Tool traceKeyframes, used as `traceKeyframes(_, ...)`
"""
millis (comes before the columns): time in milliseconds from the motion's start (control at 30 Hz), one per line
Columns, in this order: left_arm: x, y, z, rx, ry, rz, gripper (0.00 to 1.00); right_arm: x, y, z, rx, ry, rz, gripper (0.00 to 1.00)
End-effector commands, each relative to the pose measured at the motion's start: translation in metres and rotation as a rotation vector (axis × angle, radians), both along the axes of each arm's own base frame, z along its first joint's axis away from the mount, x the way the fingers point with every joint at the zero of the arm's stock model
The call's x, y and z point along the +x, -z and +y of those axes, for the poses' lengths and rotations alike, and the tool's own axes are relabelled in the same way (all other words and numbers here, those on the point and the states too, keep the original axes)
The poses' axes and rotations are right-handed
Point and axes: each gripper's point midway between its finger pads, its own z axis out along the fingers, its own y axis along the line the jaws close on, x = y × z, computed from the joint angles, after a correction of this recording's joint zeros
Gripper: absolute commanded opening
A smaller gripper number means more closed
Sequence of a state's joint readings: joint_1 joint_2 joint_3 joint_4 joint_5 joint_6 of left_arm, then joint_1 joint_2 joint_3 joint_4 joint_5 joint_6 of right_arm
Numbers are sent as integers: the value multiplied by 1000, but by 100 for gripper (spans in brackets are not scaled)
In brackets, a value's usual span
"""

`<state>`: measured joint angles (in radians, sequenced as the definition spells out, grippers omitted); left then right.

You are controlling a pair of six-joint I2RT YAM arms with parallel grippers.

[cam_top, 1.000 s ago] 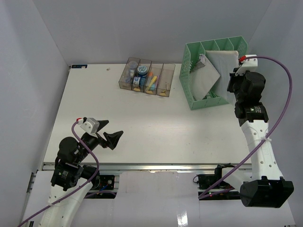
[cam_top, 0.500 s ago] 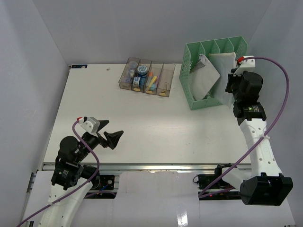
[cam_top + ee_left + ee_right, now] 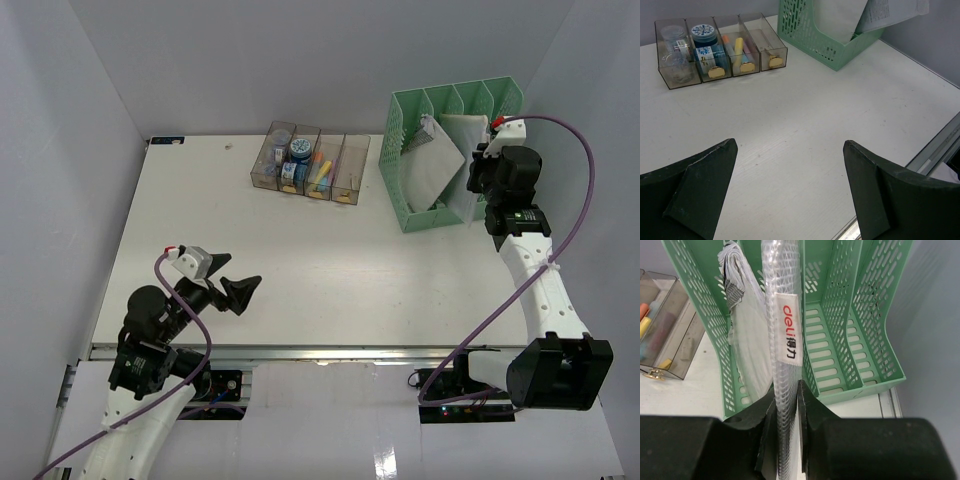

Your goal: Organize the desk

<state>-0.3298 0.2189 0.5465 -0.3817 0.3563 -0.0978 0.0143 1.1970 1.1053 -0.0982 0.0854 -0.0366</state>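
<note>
The desk [image 3: 300, 260] is a large white tabletop with a silver rail [image 3: 320, 352] along its near edge. At its back right stands a green mesh file rack [image 3: 415, 215]. My right gripper [image 3: 478, 170] sits at the rack's near end, shut on a clear mesh pouch [image 3: 782, 365] with a red "deli" label. The pouch stands on edge in the rack's second slot. Its fingers [image 3: 810, 410] press close on both sides in the right wrist view. My left gripper [image 3: 232, 278] hovers wide open over the desk's near left, holding nothing [image 3: 790, 145].
A row of clear brownish bins [image 3: 310, 165] with small items sits at the back centre, seen also in the left wrist view [image 3: 715, 50]. Grey papers [image 3: 432, 160] lean in the rack's first slot [image 3: 742, 305]. White walls enclose the desk on three sides.
My right arm has swung left and in toward the rack, bringing the pouch more upright into its slot. The left arm has not moved.
</note>
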Motion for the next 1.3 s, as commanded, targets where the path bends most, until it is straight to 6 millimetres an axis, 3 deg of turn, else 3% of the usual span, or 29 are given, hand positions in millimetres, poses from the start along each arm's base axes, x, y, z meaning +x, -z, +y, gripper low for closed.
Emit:
traceKeyframes(0, 2, 3, -4, 0, 15, 16, 98, 11, -40, 4, 31, -12, -122, 11)
traceKeyframes(133, 2, 4, -4, 2, 18, 22, 98, 11, -43, 8, 89, -15, -152, 8)
traceKeyframes(367, -1, 6, -13, 6, 79, 31, 98, 28, -50, 5, 122, 16, -184, 8)
traceKeyframes(567, 0, 8, -15, 7, 88, 44, 98, 36, -56, 9, 165, 4, -259, 15)
traceKeyframes(633, 0, 9, -16, 8, 91, 47, 98, 37, -58, 10, 171, -2, -291, 20)
traceKeyframes(733, 1, 10, -17, 12, 94, 55, 98, 36, -58, 14, 142, -36, -316, 47)
traceKeyframes(833, 2, 11, -17, 13, 95, 60, 98, 35, -56, 19, 104, -78, -317, 63)
traceKeyframes(1133, 0, 9, -17, 11, 96, 51, 98, 12, -63, 43, 7, -257, -318, 82)
traceKeyframes(1267, -1, 8, -16, 9, 96, 43, 98, -1, -64, 38, -22, -237, -312, 88)
